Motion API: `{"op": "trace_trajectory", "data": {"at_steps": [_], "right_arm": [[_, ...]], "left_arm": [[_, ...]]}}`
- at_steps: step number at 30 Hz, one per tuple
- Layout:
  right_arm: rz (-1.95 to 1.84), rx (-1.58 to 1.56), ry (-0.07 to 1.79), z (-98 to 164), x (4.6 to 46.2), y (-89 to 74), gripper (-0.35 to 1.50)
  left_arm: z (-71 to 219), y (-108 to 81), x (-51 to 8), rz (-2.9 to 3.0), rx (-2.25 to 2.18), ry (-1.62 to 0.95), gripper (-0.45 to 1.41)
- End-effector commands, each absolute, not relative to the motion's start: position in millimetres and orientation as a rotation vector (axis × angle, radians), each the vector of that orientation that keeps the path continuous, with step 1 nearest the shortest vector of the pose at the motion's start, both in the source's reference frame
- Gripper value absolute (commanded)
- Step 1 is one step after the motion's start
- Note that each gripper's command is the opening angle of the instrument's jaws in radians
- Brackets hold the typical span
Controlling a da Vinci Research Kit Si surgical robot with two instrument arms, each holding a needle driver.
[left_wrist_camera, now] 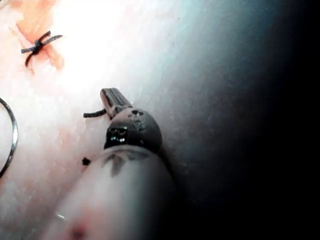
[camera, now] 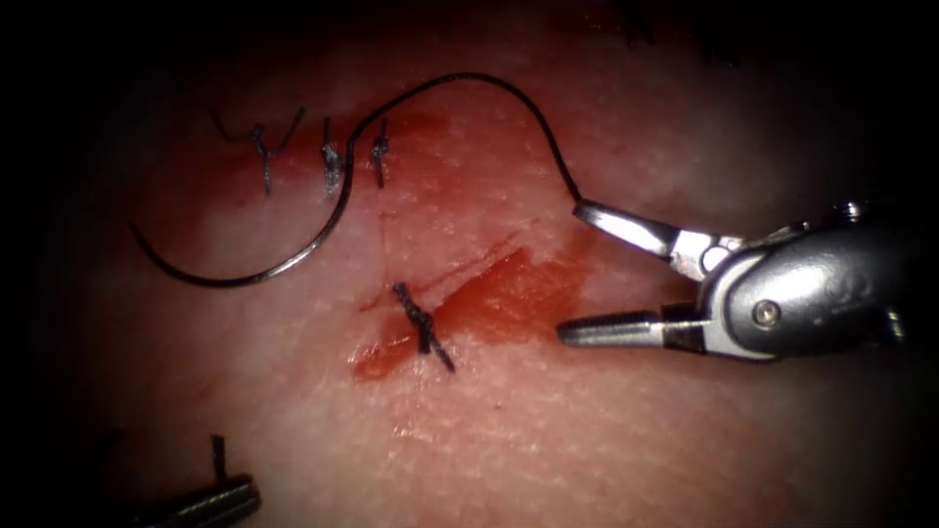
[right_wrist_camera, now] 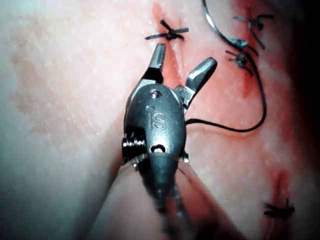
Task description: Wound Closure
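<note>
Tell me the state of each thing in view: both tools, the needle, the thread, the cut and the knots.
Right tool: jaws open, holding nothing.
Left tool: jaws shut on a short cut end of thread.
Needle: lying free on the tissue, left of the cut.
Thread: slack, arching from the needle toward the right tool's upper jaw.
Cut: open, red fluid in it.
Knot: tied across the cut.

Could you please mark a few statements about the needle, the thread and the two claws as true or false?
1. The right claw is open. True.
2. The needle is held by the right claw. False: it lies free on the tissue, left of the cut.
3. The left claw grips a short thread piece. True.
4. The cut carries no knot. False: a tied knot crosses it.
5. The thread trails from the needle. True.
</note>
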State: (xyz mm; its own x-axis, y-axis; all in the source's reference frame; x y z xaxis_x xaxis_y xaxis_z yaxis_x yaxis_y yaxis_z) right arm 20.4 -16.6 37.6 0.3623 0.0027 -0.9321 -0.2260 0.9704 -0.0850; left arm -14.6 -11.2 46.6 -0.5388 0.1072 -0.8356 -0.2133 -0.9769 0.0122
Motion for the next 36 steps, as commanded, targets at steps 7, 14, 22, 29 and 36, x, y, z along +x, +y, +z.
{"op": "trace_trajectory", "data": {"at_steps": [7, 14, 22, 29, 36], "right_arm": [[0.229, -0.167, 1.146, 37, 18.9, -18.5, 1.26], [0.249, -0.159, 1.134, 36, 18.7, -18.6, 1.23], [0.247, -0.148, 1.124, 36, 18.7, -18.6, 1.21], [0.287, -0.119, 1.126, 36, 18.4, -18.6, 1.21], [0.321, -0.141, 1.118, 35, 16.9, -17.6, 1.09]], "left_arm": [[51, -12.2, -12.3, 2.415, -1.236, 0.032, 0.61], [50, -13.0, -9.7, 2.365, -1.090, 0.035, 0.57], [43, -11.8, -12.1, 2.348, -1.122, 0.014, 0.54], [36, -4.5, -15.7, 2.330, -1.279, 0.142, 0.74], [38, 1.2, -15.2, 2.365, -1.252, 0.165, 0.86]]}}
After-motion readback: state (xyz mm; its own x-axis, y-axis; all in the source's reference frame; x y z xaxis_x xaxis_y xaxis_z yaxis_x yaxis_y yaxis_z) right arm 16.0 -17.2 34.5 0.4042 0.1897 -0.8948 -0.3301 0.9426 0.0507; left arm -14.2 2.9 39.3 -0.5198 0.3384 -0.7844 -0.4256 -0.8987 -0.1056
